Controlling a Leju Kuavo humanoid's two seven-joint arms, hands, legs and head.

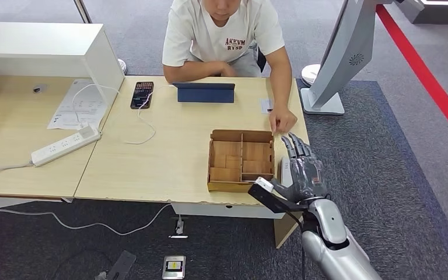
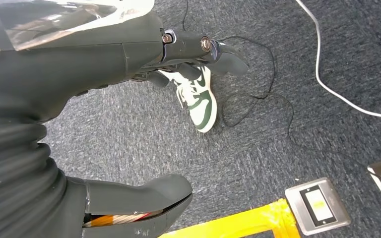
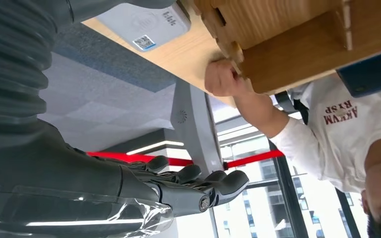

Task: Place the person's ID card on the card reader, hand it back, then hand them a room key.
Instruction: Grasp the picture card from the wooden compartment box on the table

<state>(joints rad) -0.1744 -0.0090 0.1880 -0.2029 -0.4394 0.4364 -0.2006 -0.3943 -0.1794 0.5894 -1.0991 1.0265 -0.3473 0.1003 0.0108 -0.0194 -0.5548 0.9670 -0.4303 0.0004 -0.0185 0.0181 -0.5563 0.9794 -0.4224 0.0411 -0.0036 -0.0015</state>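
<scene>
As the head view shows it, the right hand (image 1: 304, 169) is raised over the near right corner of the table (image 1: 175, 157), fingers spread and pointing away, holding nothing; beneath it lies a pale card reader (image 1: 284, 172), partly hidden by the fingers; just left of that stands a wooden box (image 1: 241, 160) split into compartments; the person (image 1: 224, 41) sits at the far side in a white shirt, with one hand (image 1: 282, 121) resting on the table close to the robot's fingertips; I cannot make out an ID card in that hand; a small white card (image 1: 266, 105) lies flat by the person's forearm, though what it is cannot be read; a blue tablet cover (image 1: 205, 92), a phone (image 1: 142, 94) and a power strip (image 1: 66, 144) lie farther left.

In the left wrist view the left hand (image 2: 178, 54) hangs over grey carpet, thumb and dark fingers apart with nothing between them; a green and white shoe (image 2: 198, 99) and a floor socket (image 2: 317, 206) lie below.

In the right wrist view the right hand's fingers (image 3: 198, 181) stretch out together, empty; the card reader (image 3: 144, 22) lies on the table's edge, nothing on it; the person's hand (image 3: 221, 77) is bunched against the corner of the wooden box (image 3: 297, 39).
</scene>
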